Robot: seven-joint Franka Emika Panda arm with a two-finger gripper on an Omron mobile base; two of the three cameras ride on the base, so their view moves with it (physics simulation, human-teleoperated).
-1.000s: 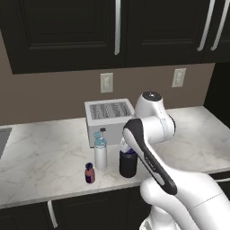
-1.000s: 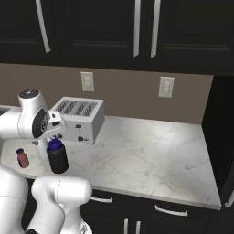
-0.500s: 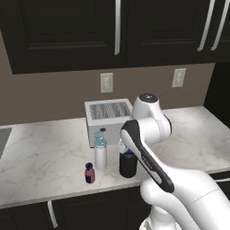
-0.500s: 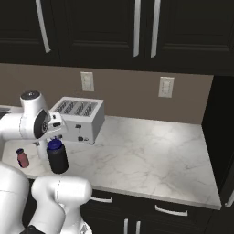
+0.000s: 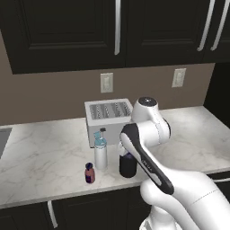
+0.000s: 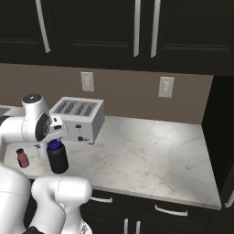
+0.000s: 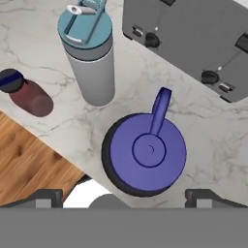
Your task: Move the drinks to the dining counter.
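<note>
Three drinks stand near the front edge of the marble worktop (image 5: 45, 157). The wide black bottle with its blue cap (image 7: 145, 152) is directly below my gripper (image 7: 127, 197), whose jaws stand open and wide on either side of it without touching. It also shows as the black bottle (image 5: 127, 165) (image 6: 57, 158) under my hand. The slim white-grey bottle (image 7: 91, 58) (image 5: 100, 152) stands just beside it. The tiny purple-red bottle (image 7: 26, 94) (image 5: 90, 173) (image 6: 22, 157) sits closest to the edge. The dining counter is out of view.
A white toaster (image 5: 108, 117) (image 6: 78, 119) (image 7: 193, 38) stands right behind the bottles against the wall. Dark wall cabinets (image 5: 117, 31) hang overhead. A sink corner (image 5: 2, 139) lies at far left. Wooden floor (image 7: 29, 160) shows beyond the worktop's edge. Open marble (image 6: 146, 151) stretches to the right.
The arm has shifted slightly left and down over the black bottle. The jaws stayed open. None of the bottles has moved.
</note>
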